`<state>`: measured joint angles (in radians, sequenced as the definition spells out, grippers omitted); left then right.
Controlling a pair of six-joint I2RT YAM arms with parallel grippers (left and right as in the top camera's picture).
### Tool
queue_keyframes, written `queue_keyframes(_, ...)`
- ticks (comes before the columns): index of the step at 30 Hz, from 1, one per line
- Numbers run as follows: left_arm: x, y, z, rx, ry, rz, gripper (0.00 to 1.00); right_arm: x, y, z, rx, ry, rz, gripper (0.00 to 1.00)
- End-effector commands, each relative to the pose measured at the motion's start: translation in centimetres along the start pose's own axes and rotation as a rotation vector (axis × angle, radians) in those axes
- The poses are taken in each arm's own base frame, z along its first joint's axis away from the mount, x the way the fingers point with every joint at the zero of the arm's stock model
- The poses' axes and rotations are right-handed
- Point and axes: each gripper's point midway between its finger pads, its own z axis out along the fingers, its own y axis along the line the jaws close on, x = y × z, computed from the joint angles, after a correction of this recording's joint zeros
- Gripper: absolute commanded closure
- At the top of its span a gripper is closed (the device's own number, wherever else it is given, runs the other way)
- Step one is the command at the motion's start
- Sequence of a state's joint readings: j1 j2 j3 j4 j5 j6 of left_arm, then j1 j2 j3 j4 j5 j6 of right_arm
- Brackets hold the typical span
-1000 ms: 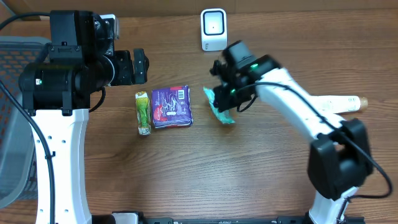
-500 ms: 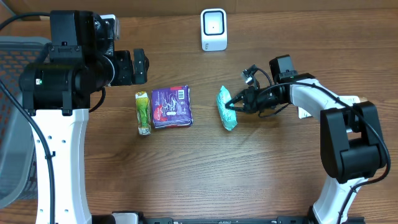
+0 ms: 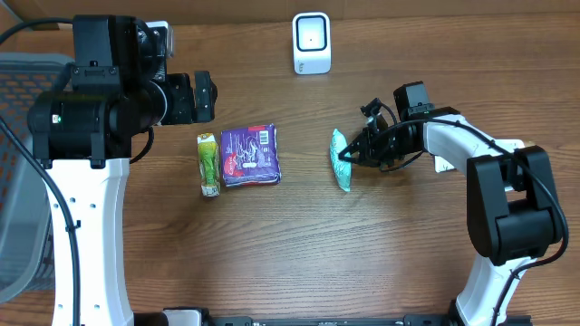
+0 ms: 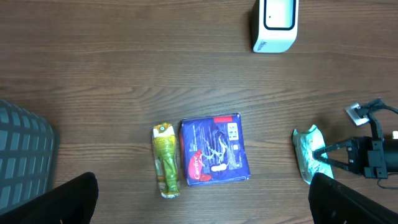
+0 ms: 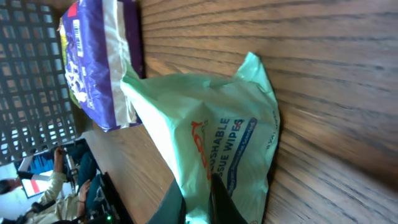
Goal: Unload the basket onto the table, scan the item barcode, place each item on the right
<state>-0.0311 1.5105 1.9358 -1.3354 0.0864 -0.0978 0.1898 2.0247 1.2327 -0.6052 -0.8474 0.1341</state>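
Overhead: right gripper (image 3: 348, 156) is pinched down tight on the teal wipes pack (image 3: 342, 172), jaws almost touching with only film between them. The pack sits right of centre on the table (image 3: 299, 254), between the purple pack (image 3: 249, 155) and the right arm's base. It looks turned on edge, showing a narrow sliver from above. Can't tell whether its lower edge touches the wood.

Right wrist view: fingertips (image 5: 219, 198) grip the pack at its near edge. The face toward the camera reads "flushable wipes". The purple pack shows behind it with a barcode strip on its side.

The scanner (image 3: 311, 43), a white box, stands at the middle of the table's far edge, well apart from the wipes pack.

Left gripper (image 3: 195, 97) is spread wide and holds nothing. It hangs above the left half of the table, up near the far edge.

Left wrist view: looking straight down, both finger ends sit in the bottom corners with the purple pack between them. A green sachet (image 3: 208, 164) lies just beside the purple pack, on its left. A grey basket (image 3: 23, 190) sits off the table's left edge.
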Motion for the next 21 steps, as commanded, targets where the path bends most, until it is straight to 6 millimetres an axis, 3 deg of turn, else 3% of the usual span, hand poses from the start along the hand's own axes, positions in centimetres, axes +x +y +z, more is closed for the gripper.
queue_keyframes(1,-0.3,-0.1,0.1,0.001,-0.004,0.01,0.0,-0.1,-2.5,-0.6,0.12,-0.019,0.049,0.89)
queue_keyframes(9,-0.2,-0.1,0.1,0.001,-0.004,0.01,0.0,0.6,-6.0,-1.5,0.332,-0.011,0.091,0.48)
queue_keyframes(11,-0.2,-0.1,0.1,0.001,-0.004,0.01,0.0,0.6,-6.6,-2.3,0.402,-0.007,0.102,0.23)
queue_keyframes(12,-0.2,-0.1,0.1,0.001,-0.004,0.01,0.0,0.5,-6.8,-2.6,0.428,-0.008,0.104,0.0)
queue_keyframes(21,-0.2,-0.1,0.1,0.001,-0.004,0.01,0.01,-1.0,-7.2,-7.6,0.689,-0.043,0.097,0.0)
